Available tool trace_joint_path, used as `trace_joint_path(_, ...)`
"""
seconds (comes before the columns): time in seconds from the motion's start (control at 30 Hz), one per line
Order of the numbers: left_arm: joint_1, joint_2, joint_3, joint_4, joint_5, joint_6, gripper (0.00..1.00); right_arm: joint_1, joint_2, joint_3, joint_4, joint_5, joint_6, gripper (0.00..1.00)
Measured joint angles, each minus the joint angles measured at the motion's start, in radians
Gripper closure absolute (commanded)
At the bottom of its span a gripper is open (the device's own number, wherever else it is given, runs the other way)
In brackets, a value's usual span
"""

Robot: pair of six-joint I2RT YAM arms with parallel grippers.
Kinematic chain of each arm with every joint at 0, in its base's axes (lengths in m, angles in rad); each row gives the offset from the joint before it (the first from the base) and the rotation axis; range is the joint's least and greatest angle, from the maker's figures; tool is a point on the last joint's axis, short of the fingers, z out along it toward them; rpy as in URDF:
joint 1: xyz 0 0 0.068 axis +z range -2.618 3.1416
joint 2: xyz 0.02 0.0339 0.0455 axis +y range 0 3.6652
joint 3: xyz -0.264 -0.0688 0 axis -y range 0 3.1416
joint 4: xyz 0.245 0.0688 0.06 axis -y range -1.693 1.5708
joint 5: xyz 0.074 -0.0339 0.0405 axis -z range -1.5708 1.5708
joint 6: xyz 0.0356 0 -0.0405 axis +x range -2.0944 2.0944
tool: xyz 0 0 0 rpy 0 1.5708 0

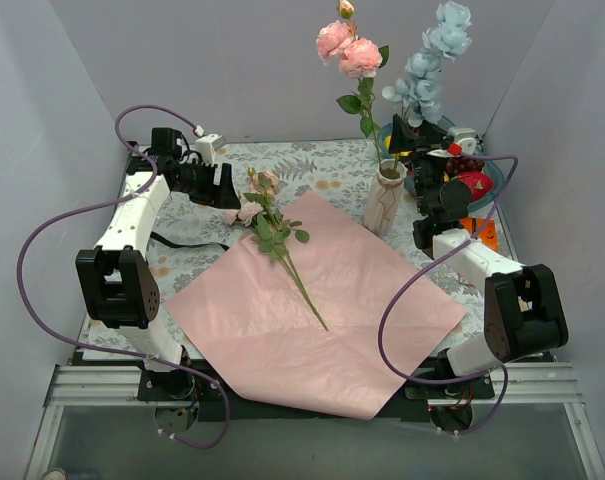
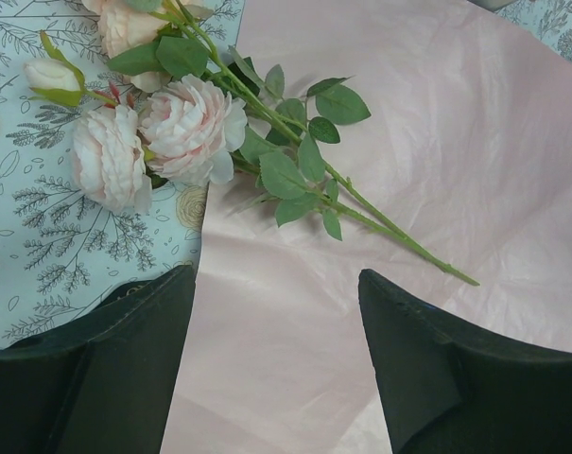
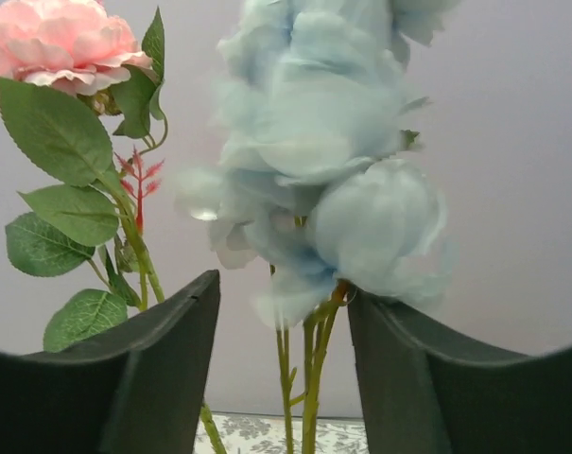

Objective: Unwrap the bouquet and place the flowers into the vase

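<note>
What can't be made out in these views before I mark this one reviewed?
Vase: missing from the right wrist view, whose lower part the fingers fill; where the stems enter cannot be checked there.
Blue blossoms: blurred in the right wrist view, too near the lens.
Fruit bowl: top view, largely hidden behind the right arm.
Pale roses: left wrist view, topmost bloom cut by the upper edge.

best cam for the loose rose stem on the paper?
Left wrist: the rose stem fills the frame, blooms and leaves sharp. Top external shows it whole but small. Right wrist misses it.
</note>
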Motion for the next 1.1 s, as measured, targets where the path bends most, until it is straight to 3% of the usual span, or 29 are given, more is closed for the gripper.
trace_joint_path(0.2,0.0,0.0,-0.001,0.001,-0.002,0.0,0.3,0.0,-0.042,-0.016,-0.011,0.02,-0.016,0.34)
trace_joint_path(0.6,0.0,-0.003,-0.025,0.008,-0.002,0.001,0.3,0.104,-0.414,-0.181,-0.207,0.055,-0.102,0.35)
trace_joint_path(0.87,0.0,-0.019,-0.042,0.018,-0.002,0.0,0.3,0.077,-0.23,-0.111,-0.378,0.003,-0.124,0.37)
trace_joint_path(1.1,0.0,-0.03,-0.06,0.03,-0.002,0.001,0.3,0.048,-0.119,0.058,-0.604,-0.157,-0.179,0.35)
